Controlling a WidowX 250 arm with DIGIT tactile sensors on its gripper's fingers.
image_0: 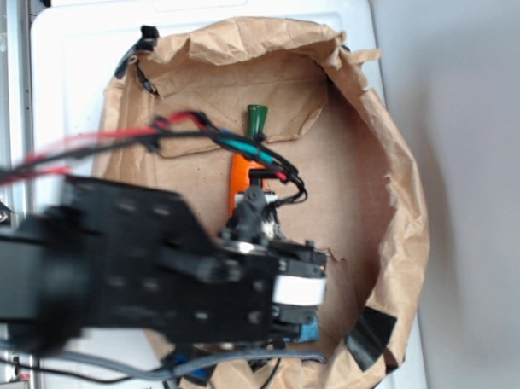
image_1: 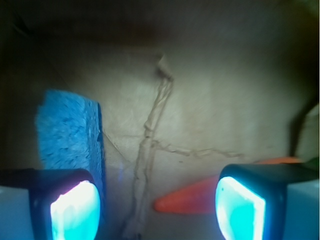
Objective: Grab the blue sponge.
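Note:
In the wrist view the blue sponge (image_1: 67, 130) lies flat on the brown paper at the left, and its near end runs behind my left fingertip (image_1: 75, 210). My gripper (image_1: 157, 210) is open, with the carrot's tip between the glowing cyan pads. The orange toy carrot (image_1: 195, 197) points its tip into the gap from the right, just in front of the right fingertip (image_1: 240, 210). In the exterior view the arm (image_0: 160, 266) hangs over the lower middle of the paper and hides the sponge. The carrot (image_0: 240, 174), with its green top (image_0: 257, 119), lies beyond the arm.
Crumpled brown paper (image_0: 387, 156) lines a white bin (image_0: 67, 48), and its raised walls ring the floor. Black tape (image_0: 372, 331) holds the paper at the lower right. Red and black cables (image_0: 113, 144) trail from the arm. A crease (image_1: 150, 130) runs down the paper floor.

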